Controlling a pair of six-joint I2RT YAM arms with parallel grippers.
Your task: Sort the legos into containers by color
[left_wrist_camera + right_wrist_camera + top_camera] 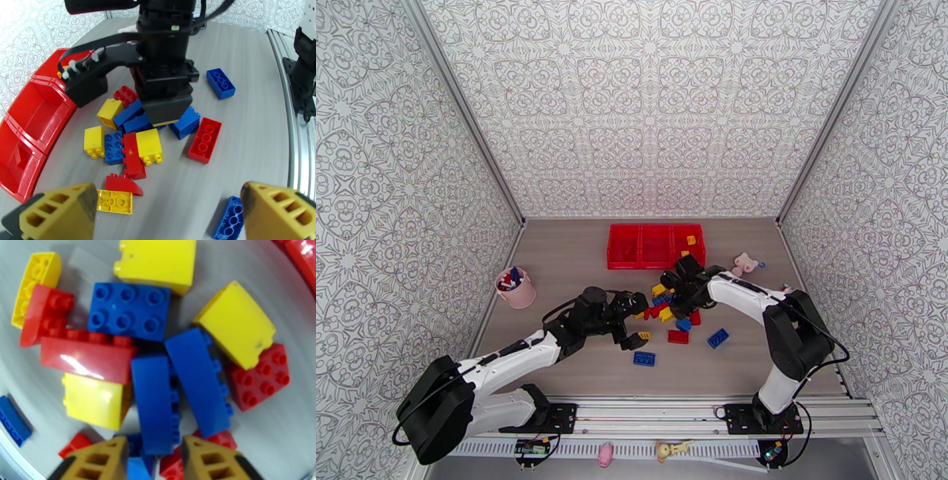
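The grey worktop carries the red containers at its far middle; the right-hand bin holds two yellow bricks. The left claw hangs wide open and empty just left of the legos, which lie piled just near of the containers. The right claw is down on the pile, fingers narrowly apart on either side of a blue brick; I cannot tell whether they grip it. A pink cup stands far left.

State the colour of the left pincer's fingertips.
Yellow; the fingertips show best in the left wrist view.
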